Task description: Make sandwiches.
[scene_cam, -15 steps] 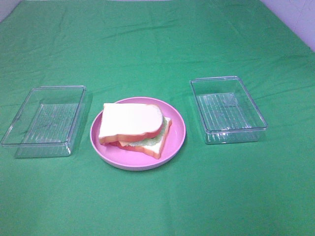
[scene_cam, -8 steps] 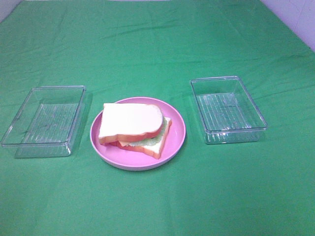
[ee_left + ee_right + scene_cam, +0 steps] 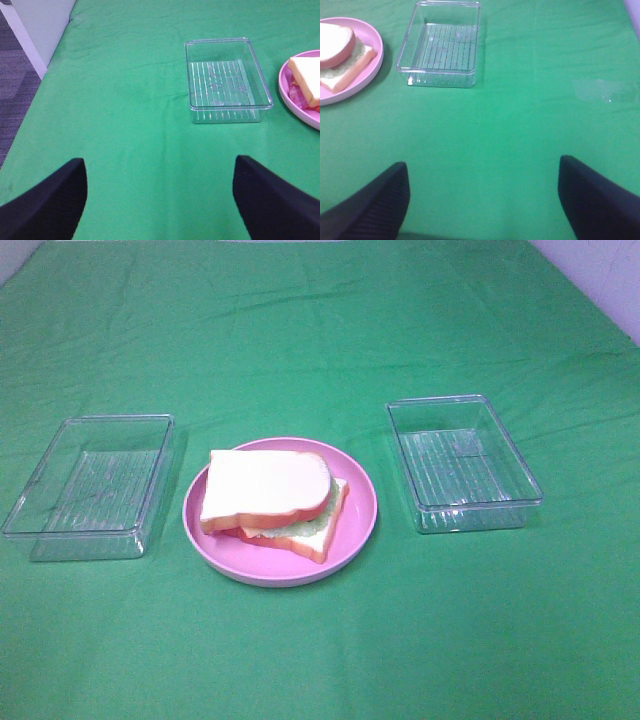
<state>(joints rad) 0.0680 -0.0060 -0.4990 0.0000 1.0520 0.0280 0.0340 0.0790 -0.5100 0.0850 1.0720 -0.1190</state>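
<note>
- The sandwich (image 3: 272,502) sat on a round pink plate (image 3: 361,523) in the middle of the green cloth (image 3: 320,330).
- It had a white bread slice with an orange-brown crust on top, and another slice at the bottom.
- Pale green lettuce and a bit of red showed between the slices (the top slice sat a little crooked over the bottom one).
- A clear tray (image 3: 88,486) lay to the left of the plate, close to it but not touching.
- Another clear tray (image 3: 462,462) lay to the right of the plate, also close but apart.
- Both trays had nothing in them.
- The left gripper (image 3: 160,195) was spread wide, with only green cloth between its two black fingers (image 3: 47,205).
- It held nothing, and the tray (image 3: 227,80) and the edge of the plate (image 3: 290,95) were well ahead of it.
- The right gripper (image 3: 482,200) was spread wide too, with its black fingers (image 3: 597,200) far apart.
- It held nothing either, and the other tray (image 3: 442,44) and the sandwich (image 3: 340,55) were well ahead of it.
- Neither gripper showed in the high view.
</note>
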